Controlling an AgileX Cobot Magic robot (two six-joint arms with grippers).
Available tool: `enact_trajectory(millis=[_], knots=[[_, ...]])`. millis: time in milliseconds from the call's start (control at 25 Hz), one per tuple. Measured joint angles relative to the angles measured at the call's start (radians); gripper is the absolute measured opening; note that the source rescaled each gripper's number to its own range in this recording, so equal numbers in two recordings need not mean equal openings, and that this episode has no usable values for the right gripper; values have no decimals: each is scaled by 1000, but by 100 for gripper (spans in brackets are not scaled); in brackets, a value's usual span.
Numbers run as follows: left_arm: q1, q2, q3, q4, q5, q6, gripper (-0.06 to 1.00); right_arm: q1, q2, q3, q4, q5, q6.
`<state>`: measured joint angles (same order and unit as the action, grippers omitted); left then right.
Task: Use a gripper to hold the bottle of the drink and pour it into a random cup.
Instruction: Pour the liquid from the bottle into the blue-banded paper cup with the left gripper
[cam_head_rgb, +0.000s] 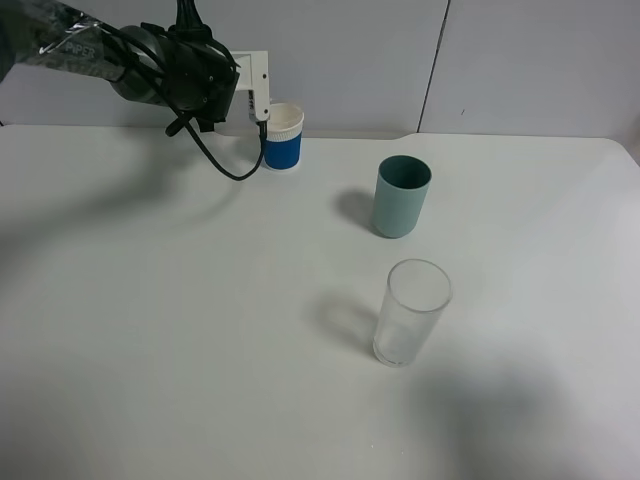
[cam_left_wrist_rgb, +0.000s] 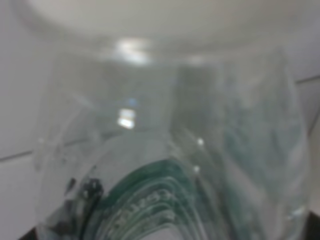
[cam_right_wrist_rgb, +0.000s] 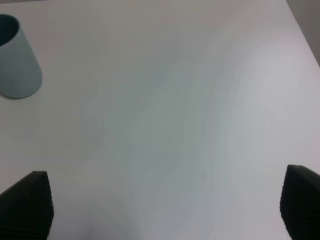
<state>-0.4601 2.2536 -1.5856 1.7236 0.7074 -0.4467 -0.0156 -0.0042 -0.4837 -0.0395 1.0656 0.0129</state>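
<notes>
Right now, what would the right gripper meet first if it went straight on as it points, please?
Most likely the bare table; nothing else lies between the open fingers of the right gripper; the teal cup sits aside.

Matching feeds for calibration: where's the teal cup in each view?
Exterior high: teal cup stands right of centre, between the paper cup and the glass tumbler.
Left wrist: not in it; the clear bottle fills the picture.
Right wrist: teal cup in a corner, cut off by the frame.
Shared landmark: the white table, also in the right wrist view.
</notes>
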Motion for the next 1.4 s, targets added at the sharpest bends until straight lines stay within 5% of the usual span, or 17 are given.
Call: enact_trajectory(millis=[1400], knots=[[-8,-8,1,1,25,108,7,0,0,0,0,0,0]])
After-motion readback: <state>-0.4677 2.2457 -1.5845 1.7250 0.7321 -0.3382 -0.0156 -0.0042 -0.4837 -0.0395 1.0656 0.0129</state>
